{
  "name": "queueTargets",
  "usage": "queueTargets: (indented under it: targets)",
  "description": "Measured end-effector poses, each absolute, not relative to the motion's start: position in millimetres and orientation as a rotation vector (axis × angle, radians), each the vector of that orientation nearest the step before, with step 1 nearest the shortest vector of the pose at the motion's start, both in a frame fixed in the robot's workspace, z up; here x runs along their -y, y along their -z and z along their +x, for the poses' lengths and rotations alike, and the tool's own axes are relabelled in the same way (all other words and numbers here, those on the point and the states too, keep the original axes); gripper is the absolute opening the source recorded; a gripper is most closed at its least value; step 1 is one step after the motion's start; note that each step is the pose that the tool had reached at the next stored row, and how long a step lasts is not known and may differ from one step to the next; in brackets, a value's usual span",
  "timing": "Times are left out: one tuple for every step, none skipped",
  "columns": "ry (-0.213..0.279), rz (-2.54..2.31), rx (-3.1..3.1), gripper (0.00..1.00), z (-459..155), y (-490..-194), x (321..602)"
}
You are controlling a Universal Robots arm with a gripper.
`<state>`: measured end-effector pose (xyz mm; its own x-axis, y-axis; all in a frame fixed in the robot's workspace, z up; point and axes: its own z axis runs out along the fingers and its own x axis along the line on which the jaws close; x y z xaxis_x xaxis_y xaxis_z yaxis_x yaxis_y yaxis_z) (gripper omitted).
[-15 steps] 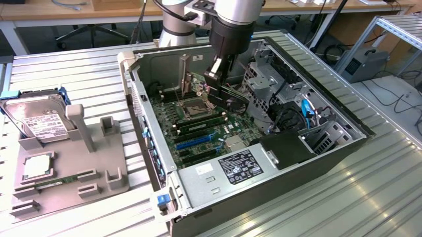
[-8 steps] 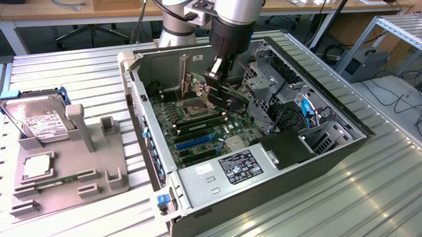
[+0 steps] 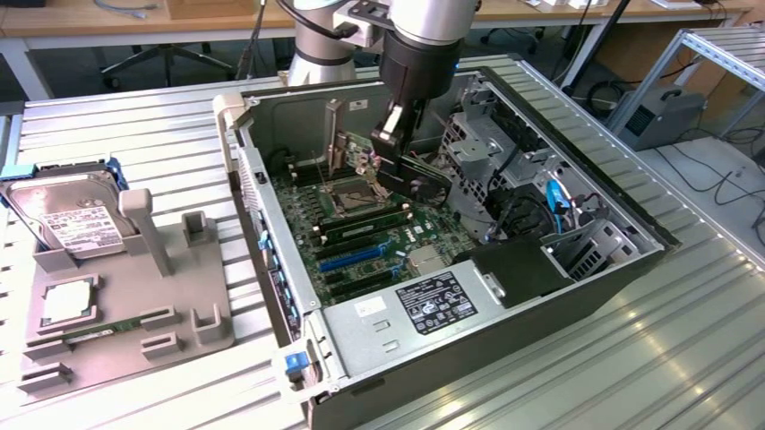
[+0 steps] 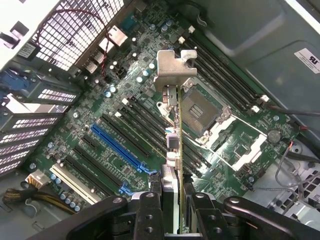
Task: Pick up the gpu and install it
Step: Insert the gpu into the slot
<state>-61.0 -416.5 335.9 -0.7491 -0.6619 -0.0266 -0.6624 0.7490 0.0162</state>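
I've got the black pincer [image 4: 172,200] closed part-way on the thin black gpu [image 4: 173,135] w/ silvery metal bracket. It's held edge-on over the green motherboard [image 4: 100,115], beside the CPU socket [image 4: 200,107], inside the open grey PC case [image 3: 502,349].

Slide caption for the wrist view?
Gripper clamping the gpu edge-on, its silvery bracket at the far end, over the motherboard.

Held end of gpu [image 4: 173,142] behind the jaws
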Motion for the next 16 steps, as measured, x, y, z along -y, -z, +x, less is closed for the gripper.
queueTargets:
  targets:
    - [-0.038, -1.108, -2.919, 0.27, -61.0, -335.9, 416.5]
    - [-0.038, -1.110, -2.918, 0.27, -61.0, -335.9, 416.5]
    - [-0.038, -1.113, -2.917, 0.27, -61.0, -335.8, 416.5]
    - [-0.038, -1.115, -2.917, 0.27, -61.0, -335.9, 416.5]
    - [-0.038, -1.117, -2.916, 0.27, -61.0, -335.9, 416.5]
    - [-0.038, -1.120, -2.915, 0.27, -61.1, -335.9, 416.5]
    - [-0.038, -1.122, -2.914, 0.27, -61.1, -335.9, 416.5]
    - [-0.038, -1.124, -2.913, 0.27, -61.1, -335.9, 416.5]
    - [-0.038, -1.126, -2.912, 0.27, -61.1, -335.9, 416.5]
    - [-0.039, -1.128, -2.911, 0.27, -61.1, -335.8, 416.5]
    - [-0.039, -1.130, -2.911, 0.27, -61.1, -335.9, 416.5]
    - [-0.039, -1.132, -2.910, 0.27, -61.1, -335.9, 416.5]
    - [-0.039, -1.135, -2.909, 0.27, -61.1, -335.9, 416.5]
    - [-0.039, -1.137, -2.908, 0.27, -61.1, -335.8, 416.5]
    - [-0.039, -1.141, -2.907, 0.27, -61.1, -335.8, 416.5]
    - [-0.039, -1.143, -2.906, 0.27, -61.1, -335.9, 416.5]
